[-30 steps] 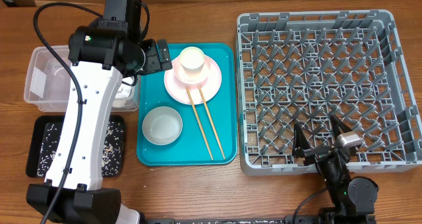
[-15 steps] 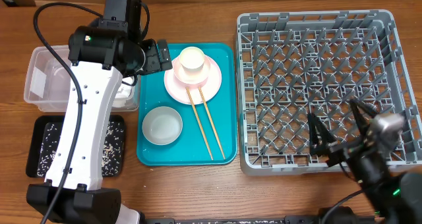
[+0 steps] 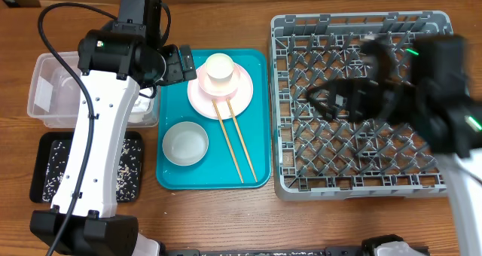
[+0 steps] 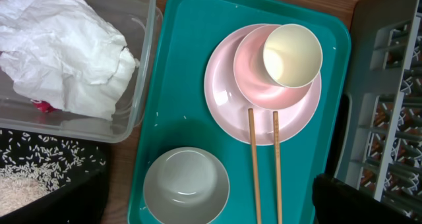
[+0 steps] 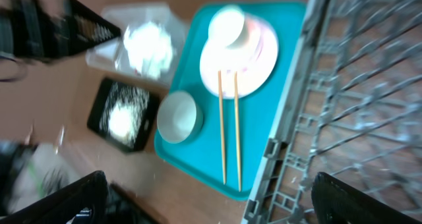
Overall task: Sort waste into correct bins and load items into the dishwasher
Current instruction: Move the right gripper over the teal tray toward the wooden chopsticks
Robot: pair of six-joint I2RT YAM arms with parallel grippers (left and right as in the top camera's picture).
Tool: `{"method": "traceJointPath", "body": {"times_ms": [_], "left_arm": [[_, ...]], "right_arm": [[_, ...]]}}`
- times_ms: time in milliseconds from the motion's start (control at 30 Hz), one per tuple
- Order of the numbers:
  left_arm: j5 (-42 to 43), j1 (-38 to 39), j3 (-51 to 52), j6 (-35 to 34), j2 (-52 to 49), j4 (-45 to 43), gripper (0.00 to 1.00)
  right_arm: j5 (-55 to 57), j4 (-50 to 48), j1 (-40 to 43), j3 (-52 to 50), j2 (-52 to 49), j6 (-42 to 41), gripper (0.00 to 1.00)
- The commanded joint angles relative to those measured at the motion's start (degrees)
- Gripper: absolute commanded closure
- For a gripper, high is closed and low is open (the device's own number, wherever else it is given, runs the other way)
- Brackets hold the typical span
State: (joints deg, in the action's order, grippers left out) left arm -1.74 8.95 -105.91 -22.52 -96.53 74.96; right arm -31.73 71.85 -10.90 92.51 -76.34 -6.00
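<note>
Evidently both gape empty — left end effector (image 3: pixel 181 64) beside the pink plate (image 3: pixel 207 99) at the teal tray's (image 3: pixel 256 75) far edge, right end effector (image 3: pixel 322 102) blurred over the dish rack (image 3: pixel 354 173); a hasty reach could scatter the chopsticks (image 3: pixel 236 147).

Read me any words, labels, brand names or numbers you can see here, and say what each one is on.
No text can be read anywhere.
The red sauce packet is mostly hidden by the napkin, with no print showing.
A pale patch on the clear tub is too small to read.
The dish rack and teal tray show no lettering.
</note>
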Motion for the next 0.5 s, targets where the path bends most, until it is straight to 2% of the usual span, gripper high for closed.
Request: {"method": "traceJointPath", "body": {"times_ms": [0, 233, 467], "left_arm": [[0.1, 0.1, -0.5, 0.2, 0.2, -0.2, 0.00], [0.1, 0.1, -0.5, 0.2, 0.2, -0.2, 0.00], [0.1, 0.1, -0.5, 0.2, 0.2, -0.2, 0.00]], "right_arm": [[-2.3, -2.3, -6.6, 1.0, -6.6, -0.1, 0.00], [-0.5, -10.2, -18.1, 0.9, -17.0, 0.0, 0.00], [0.5, -11.1, -24.5, 0.9, -22.4, -0.1, 0.00]]}}
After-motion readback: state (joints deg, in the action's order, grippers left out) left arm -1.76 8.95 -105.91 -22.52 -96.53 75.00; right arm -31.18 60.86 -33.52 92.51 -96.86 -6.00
